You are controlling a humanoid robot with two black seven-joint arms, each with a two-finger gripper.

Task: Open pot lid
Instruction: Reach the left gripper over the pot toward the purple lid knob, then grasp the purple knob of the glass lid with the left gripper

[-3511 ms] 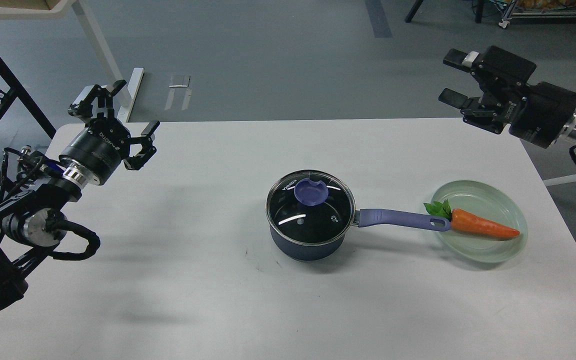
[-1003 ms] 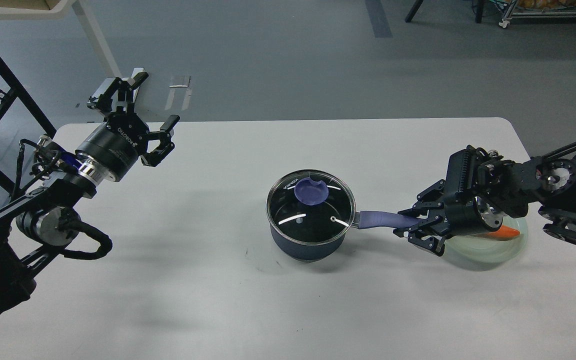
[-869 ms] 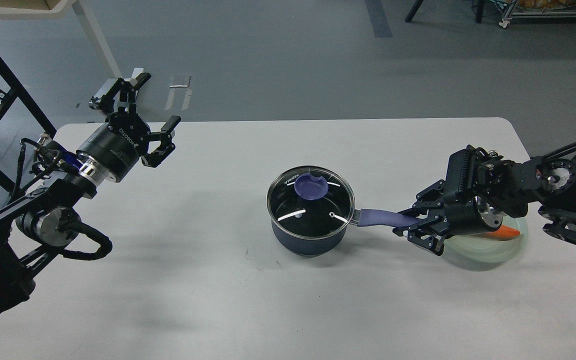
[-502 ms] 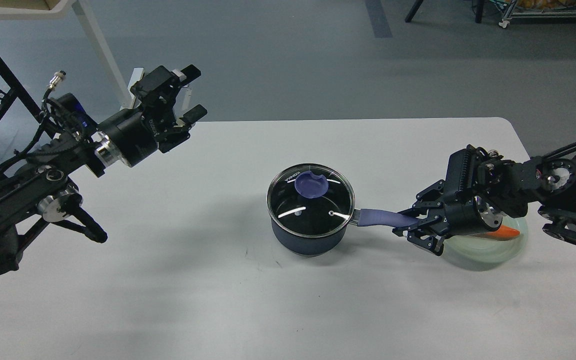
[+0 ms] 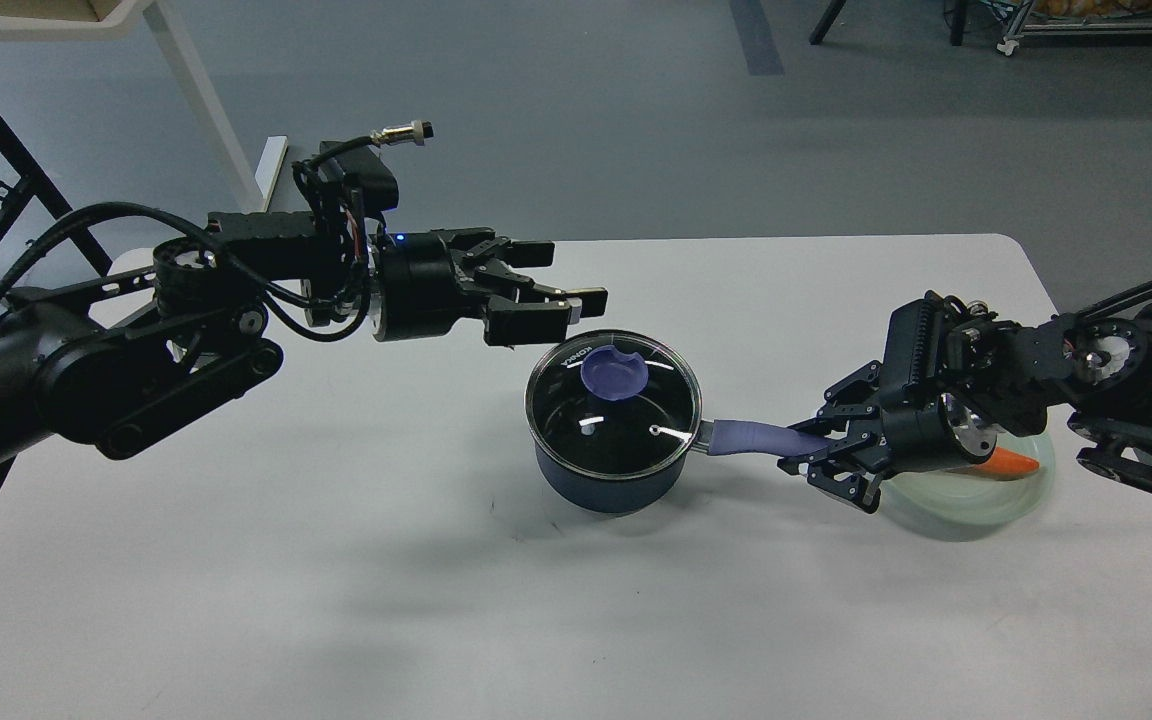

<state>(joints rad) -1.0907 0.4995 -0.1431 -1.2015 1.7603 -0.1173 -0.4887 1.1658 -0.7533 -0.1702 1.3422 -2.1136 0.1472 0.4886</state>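
A dark blue pot (image 5: 604, 478) stands mid-table with a glass lid (image 5: 613, 408) on it. The lid has a purple knob (image 5: 615, 373). The pot's purple handle (image 5: 748, 438) points right. My right gripper (image 5: 808, 458) is shut on the far end of that handle. My left gripper (image 5: 564, 282) is open, level with the table's far part, just up and left of the lid knob, apart from it.
A pale green glass plate (image 5: 976, 497) lies at the right, mostly behind my right wrist, with an orange carrot (image 5: 1014, 463) tip showing on it. The white table (image 5: 356, 560) has its edge near the plate. A desk frame stands off the table at far left.
My left arm has swung right from the table's left side to beside the lid. The pot has shifted slightly left with my right gripper on its handle.
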